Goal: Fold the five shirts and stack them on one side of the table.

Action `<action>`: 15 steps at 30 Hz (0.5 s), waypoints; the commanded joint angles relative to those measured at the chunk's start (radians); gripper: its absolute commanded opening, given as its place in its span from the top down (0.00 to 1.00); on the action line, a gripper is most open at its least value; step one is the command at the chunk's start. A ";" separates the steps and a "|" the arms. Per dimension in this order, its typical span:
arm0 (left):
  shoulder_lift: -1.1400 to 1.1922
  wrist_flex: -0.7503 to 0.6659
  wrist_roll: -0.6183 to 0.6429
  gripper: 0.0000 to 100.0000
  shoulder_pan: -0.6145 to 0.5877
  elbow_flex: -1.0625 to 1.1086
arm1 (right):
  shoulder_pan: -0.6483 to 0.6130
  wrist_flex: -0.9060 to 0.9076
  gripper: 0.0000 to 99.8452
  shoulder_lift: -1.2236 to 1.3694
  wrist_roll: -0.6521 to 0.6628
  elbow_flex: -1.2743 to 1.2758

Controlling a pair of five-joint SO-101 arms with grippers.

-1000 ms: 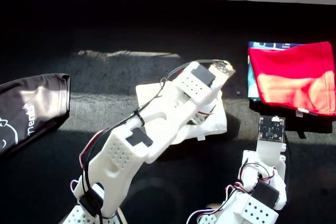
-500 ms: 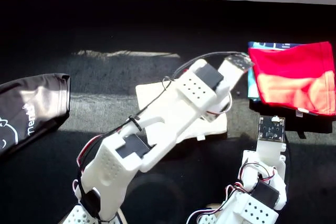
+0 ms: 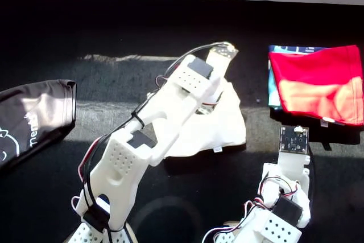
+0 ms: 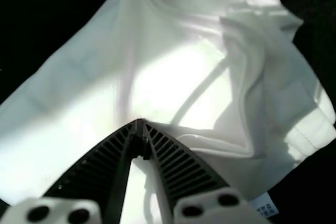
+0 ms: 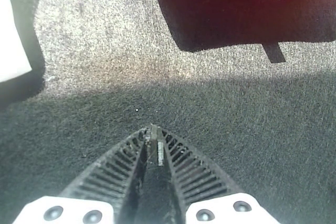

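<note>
Four shirts are all I can count with any confidence. The white shirt (image 3: 230,126) lies rumpled at the centre of the worktop (image 3: 114,32), its left half hidden under my left arm. At the right edge of the frame a red shirt (image 3: 318,81) tops a pile, with a blue one (image 3: 274,92) peeking out beneath it. The dark band under that pile could be cloth or shadow. A black shirt (image 3: 34,118) is cut off by the left edge. My left end effector (image 4: 139,128) is closed to a point on the white shirt, but I cannot make out whether cloth is pinched. My right end effector (image 5: 153,136) is closed on nothing, above bare worktop at the lower right.
</note>
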 commanded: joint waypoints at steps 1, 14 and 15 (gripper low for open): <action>-0.012 -0.011 0.003 0.99 0.013 -0.035 | 0.001 0.002 0.99 -0.008 -0.009 0.125; -0.111 0.097 0.037 0.99 0.228 -0.045 | 0.001 0.002 0.99 -0.008 -0.009 0.125; -0.128 0.097 0.037 0.99 0.239 -0.045 | 0.001 0.002 0.99 -0.008 -0.009 0.125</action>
